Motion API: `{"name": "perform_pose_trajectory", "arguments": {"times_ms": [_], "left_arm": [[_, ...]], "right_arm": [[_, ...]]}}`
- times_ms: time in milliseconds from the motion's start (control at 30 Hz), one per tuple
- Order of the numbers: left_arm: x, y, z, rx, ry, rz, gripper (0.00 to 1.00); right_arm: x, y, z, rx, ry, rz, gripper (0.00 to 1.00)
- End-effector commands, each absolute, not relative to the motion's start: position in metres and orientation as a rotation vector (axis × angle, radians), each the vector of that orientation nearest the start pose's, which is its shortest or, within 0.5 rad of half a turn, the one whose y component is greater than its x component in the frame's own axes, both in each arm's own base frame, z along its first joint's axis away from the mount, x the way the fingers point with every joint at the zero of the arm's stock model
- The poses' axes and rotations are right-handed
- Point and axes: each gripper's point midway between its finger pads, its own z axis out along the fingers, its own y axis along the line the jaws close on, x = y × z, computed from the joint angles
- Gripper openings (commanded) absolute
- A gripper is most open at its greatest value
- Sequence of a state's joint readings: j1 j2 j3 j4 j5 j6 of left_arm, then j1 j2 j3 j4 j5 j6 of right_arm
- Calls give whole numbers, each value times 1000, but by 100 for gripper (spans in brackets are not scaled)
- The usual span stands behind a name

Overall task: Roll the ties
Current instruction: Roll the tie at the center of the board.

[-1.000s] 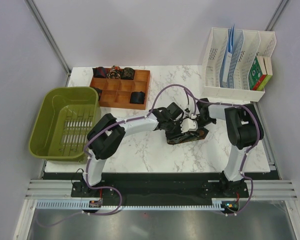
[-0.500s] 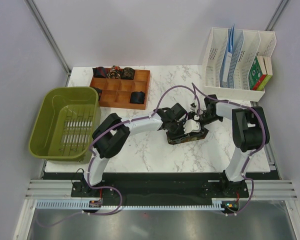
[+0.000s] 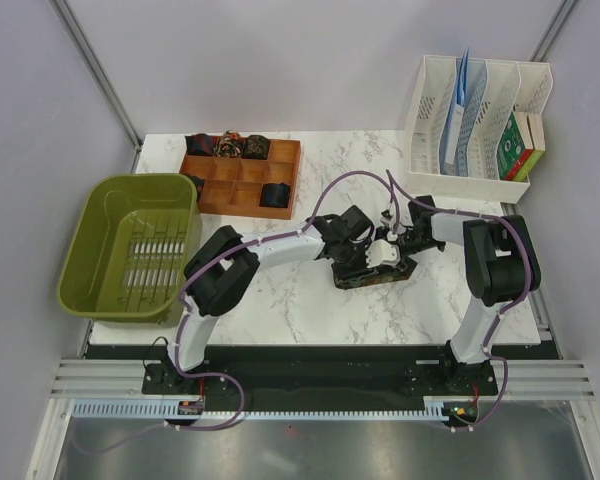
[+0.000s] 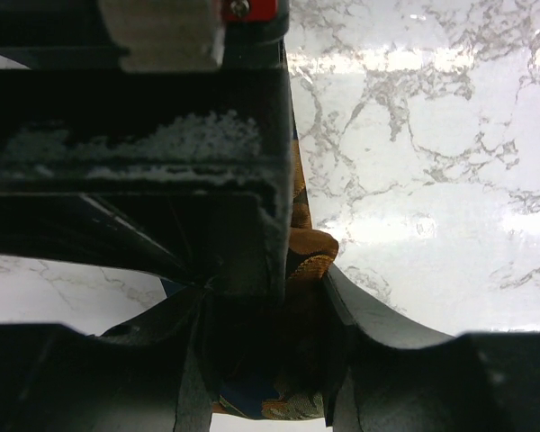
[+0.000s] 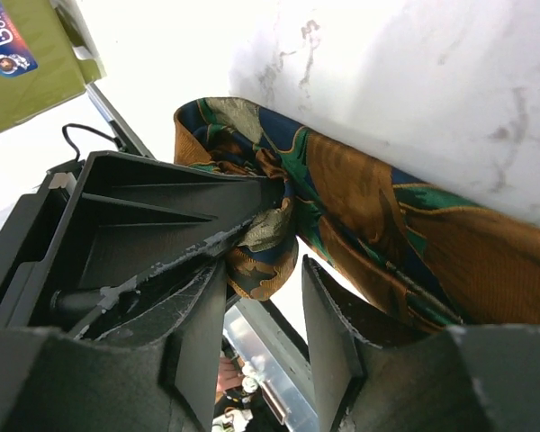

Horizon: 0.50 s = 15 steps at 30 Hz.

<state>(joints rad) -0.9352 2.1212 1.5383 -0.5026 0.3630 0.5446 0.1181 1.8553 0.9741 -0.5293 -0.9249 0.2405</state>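
Note:
One tie [image 3: 378, 274], brown-orange with green and blue patterning, lies bunched on the marble table [image 3: 310, 300] at centre. My left gripper [image 3: 357, 256] is down on its left part. In the left wrist view the tie's fabric [image 4: 308, 256] fills the gap between my fingers, which grip it. My right gripper [image 3: 392, 250] meets it from the right. In the right wrist view its jaws [image 5: 263, 306] stand apart, with a fold of the tie [image 5: 265, 261] hanging at the fingertips and the left gripper's finger [image 5: 153, 216] close against it.
A wooden tray [image 3: 242, 210] at the back left holds several rolled ties [image 3: 275, 195]. A green basket [image 3: 130, 245] stands at the left edge. A white file rack [image 3: 475, 115] stands at the back right. Purple cables run along both arms.
The right arm's elbow has swung to the right and its wrist has shifted slightly right too. The left gripper stays on the tie, which looks more bunched.

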Motion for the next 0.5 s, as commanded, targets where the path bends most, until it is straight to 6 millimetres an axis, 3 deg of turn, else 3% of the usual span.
{"name": "perform_pose_trajectory", "arguments": {"times_ms": [0, 233, 333, 467], "left_arm": [[201, -323, -50, 2214, 2138, -514, 34], [183, -287, -45, 2429, 2051, -496, 31], [176, -277, -45, 2483, 2016, -528, 31], [184, -282, -40, 2427, 2037, -549, 31]], "right_arm": [[264, 195, 39, -18, 2786, 1464, 45], [280, 194, 49, 6, 2750, 1456, 45], [276, 193, 37, 47, 2780, 1418, 44], [259, 185, 7, 98, 2886, 1312, 42]]}}
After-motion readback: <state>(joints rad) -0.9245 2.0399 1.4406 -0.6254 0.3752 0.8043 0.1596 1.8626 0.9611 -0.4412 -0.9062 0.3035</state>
